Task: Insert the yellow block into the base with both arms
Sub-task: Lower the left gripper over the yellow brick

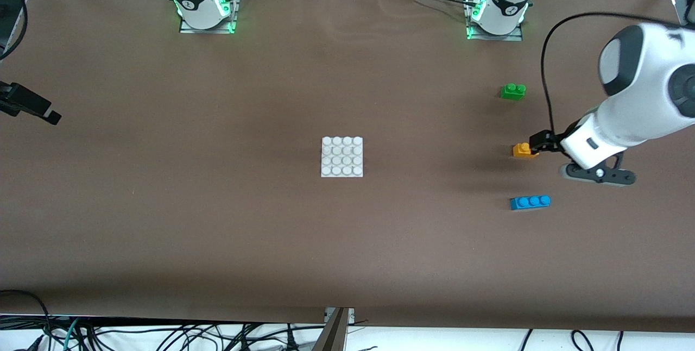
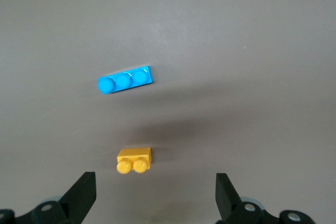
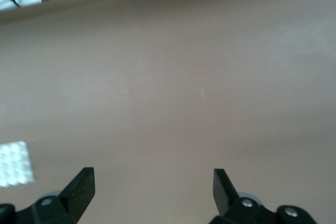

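The yellow block (image 1: pixel 522 150) lies on the brown table toward the left arm's end, studs up. In the left wrist view the yellow block (image 2: pixel 134 160) sits just ahead of the fingertips, not between them. My left gripper (image 1: pixel 541 142) hovers high above the table, open and empty; it also shows in its wrist view (image 2: pixel 155 198). The white base (image 1: pixel 342 156) lies flat at the table's middle and shows in the right wrist view (image 3: pixel 14 163). My right gripper (image 1: pixel 33 106) waits at the right arm's end of the table, open and empty (image 3: pixel 152 192).
A green two-stud brick (image 1: pixel 512 92) lies farther from the front camera than the yellow block. A blue three-stud brick (image 1: pixel 530 202) lies nearer to it and shows in the left wrist view (image 2: pixel 125 79). Cables hang past the table's front edge.
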Robot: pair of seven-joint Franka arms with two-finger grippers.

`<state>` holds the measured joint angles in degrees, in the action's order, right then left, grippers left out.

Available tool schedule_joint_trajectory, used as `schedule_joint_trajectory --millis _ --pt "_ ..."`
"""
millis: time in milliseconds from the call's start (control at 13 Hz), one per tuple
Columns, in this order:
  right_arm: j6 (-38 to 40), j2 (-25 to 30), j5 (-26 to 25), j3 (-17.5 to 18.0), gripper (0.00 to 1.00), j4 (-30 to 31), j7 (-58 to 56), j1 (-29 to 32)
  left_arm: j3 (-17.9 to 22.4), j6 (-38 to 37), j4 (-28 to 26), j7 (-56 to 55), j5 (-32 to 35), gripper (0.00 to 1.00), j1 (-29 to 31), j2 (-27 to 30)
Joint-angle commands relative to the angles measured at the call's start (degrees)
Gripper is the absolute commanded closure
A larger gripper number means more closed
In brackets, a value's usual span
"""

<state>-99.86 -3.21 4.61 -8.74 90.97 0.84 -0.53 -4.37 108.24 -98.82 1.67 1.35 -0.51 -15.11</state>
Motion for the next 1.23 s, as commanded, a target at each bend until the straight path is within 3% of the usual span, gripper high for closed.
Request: schedule_joint_trajectory --millis 0,231,463,926,1157 --pt "0.63 1.1 -3.19 1.97 0.0 1.4 -4.71 2.46 0.5 3.72 -3.13 1.58 -1.44 0.0 0.68 -1.32" --pt "1.86 0.75 -6.7 3.55 0.0 1.14 -4.8 2.72 0.5 6.89 -4.35 3.25 -1.53 0.0 3.4 -5.98" --pt "2.74 0.49 -8.56 3.73 0.0 0.88 -5.06 2.72 0.5 20.13 -14.62 5.09 -1.44 0.0 4.37 -5.81" --pt "3.54 -0.48 -7.94 3.91 0.0 -0.53 -4.45 2.11 1.65 22.81 -16.05 5.27 -0.83 0.0 5.77 -7.66" --pt "3.36 -0.75 -7.95 3.82 0.0 -0.53 -4.36 2.11 1.56 26.39 -20.34 5.45 -0.83 0.0 7.0 -7.13"
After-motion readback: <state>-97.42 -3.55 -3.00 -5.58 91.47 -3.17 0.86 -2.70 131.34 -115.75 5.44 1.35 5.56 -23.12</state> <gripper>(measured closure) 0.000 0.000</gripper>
